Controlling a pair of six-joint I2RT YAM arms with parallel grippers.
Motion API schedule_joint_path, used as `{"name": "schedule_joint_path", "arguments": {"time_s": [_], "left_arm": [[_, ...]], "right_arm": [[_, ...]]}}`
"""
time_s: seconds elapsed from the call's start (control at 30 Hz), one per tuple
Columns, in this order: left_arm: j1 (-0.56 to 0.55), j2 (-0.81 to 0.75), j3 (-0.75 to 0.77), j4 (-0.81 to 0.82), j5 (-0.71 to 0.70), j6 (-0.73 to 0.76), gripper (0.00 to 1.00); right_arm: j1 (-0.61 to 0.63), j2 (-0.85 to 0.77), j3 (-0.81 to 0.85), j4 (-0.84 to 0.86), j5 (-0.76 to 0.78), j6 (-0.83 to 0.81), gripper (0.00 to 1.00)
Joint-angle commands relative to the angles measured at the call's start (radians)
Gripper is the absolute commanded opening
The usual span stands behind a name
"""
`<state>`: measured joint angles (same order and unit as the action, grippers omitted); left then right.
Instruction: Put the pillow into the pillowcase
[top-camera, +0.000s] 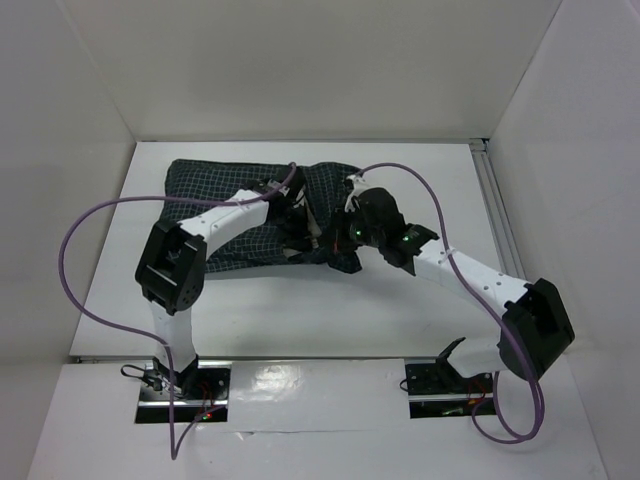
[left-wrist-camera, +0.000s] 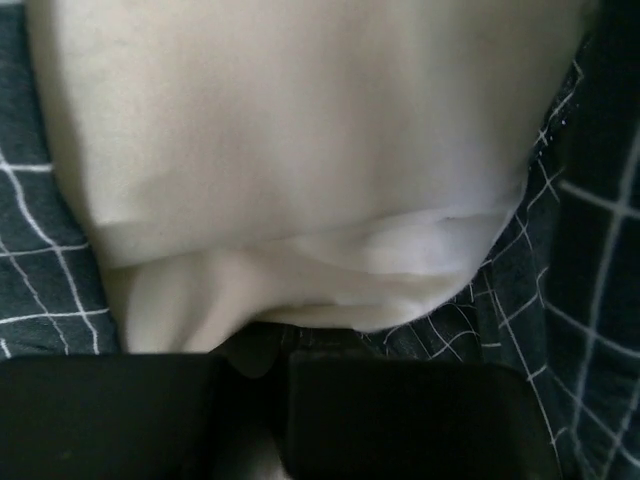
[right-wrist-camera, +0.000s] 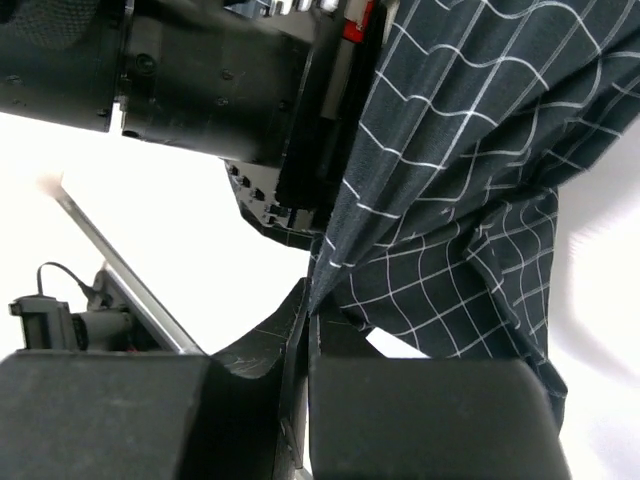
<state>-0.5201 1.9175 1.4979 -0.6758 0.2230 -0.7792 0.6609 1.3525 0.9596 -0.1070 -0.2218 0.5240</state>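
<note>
The dark checked pillowcase (top-camera: 215, 190) lies on the white table at the back left, bulging with the pillow inside it. In the left wrist view the cream pillow (left-wrist-camera: 300, 150) fills the frame, with pillowcase cloth (left-wrist-camera: 40, 260) on both sides. My left gripper (left-wrist-camera: 250, 365) is inside the pillowcase mouth (top-camera: 300, 222), with its jaws close together on a fold of the pillow. My right gripper (right-wrist-camera: 310, 320) is shut on the pillowcase's edge (right-wrist-camera: 470, 180) and holds it lifted at the mouth (top-camera: 335, 240).
White walls close in the table on the left, back and right. A metal rail (top-camera: 497, 200) runs along the table's right side. The left arm's black wrist (right-wrist-camera: 200, 80) is right next to the right gripper. Purple cables (top-camera: 75, 250) loop from both arms.
</note>
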Motion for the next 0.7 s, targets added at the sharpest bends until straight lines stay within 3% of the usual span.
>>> {"name": "schedule_joint_path", "arguments": {"time_s": [0.0, 0.03, 0.07, 0.13, 0.2, 0.27, 0.3, 0.4, 0.43, 0.47, 0.5, 0.53, 0.57, 0.63, 0.67], "left_arm": [[0.009, 0.017, 0.004, 0.153, -0.082, -0.002, 0.00], [0.009, -0.001, 0.013, 0.153, -0.067, -0.002, 0.00], [0.009, -0.024, 0.013, 0.153, -0.035, 0.007, 0.00], [0.009, -0.047, 0.048, 0.153, 0.005, 0.035, 0.00], [0.009, -0.057, 0.097, 0.136, 0.068, 0.078, 0.00], [0.009, -0.068, 0.126, 0.084, 0.107, 0.110, 0.00], [0.009, -0.080, 0.146, 0.070, 0.122, 0.119, 0.01], [0.009, -0.080, 0.179, -0.001, 0.167, 0.147, 0.11], [0.009, -0.090, 0.188, -0.017, 0.180, 0.159, 0.19], [0.009, -0.101, 0.188, -0.036, 0.180, 0.159, 0.25], [0.009, -0.101, 0.200, -0.082, 0.180, 0.182, 0.32], [0.009, -0.101, 0.218, -0.108, 0.180, 0.182, 0.45], [0.009, -0.113, 0.219, -0.135, 0.167, 0.198, 0.49], [0.009, -0.127, 0.245, -0.210, 0.099, 0.210, 0.51], [0.009, -0.139, 0.245, -0.231, 0.082, 0.224, 0.46]], "right_arm": [[0.026, -0.075, 0.099, -0.011, -0.050, -0.015, 0.00], [0.017, -0.038, 0.114, -0.049, -0.019, -0.030, 0.07], [0.008, -0.015, 0.134, -0.159, 0.024, -0.054, 0.53], [-0.003, 0.019, 0.180, -0.268, 0.201, -0.064, 0.74], [-0.015, 0.030, 0.189, -0.373, 0.313, -0.050, 0.74], [-0.044, 0.001, 0.180, -0.387, 0.383, -0.029, 0.67], [-0.044, -0.009, 0.180, -0.387, 0.383, -0.028, 0.59], [-0.044, -0.009, 0.171, -0.378, 0.361, -0.019, 0.45], [-0.044, 0.008, 0.180, -0.378, 0.351, -0.019, 0.41], [-0.044, 0.028, 0.189, -0.378, 0.340, -0.019, 0.28], [-0.044, 0.028, 0.189, -0.378, 0.340, -0.009, 0.23], [-0.044, 0.040, 0.189, -0.378, 0.328, -0.009, 0.18], [-0.044, 0.040, 0.189, -0.369, 0.328, -0.009, 0.14], [-0.044, 0.051, 0.199, -0.358, 0.317, -0.009, 0.09], [-0.044, 0.051, 0.199, -0.358, 0.317, -0.009, 0.09]]}}
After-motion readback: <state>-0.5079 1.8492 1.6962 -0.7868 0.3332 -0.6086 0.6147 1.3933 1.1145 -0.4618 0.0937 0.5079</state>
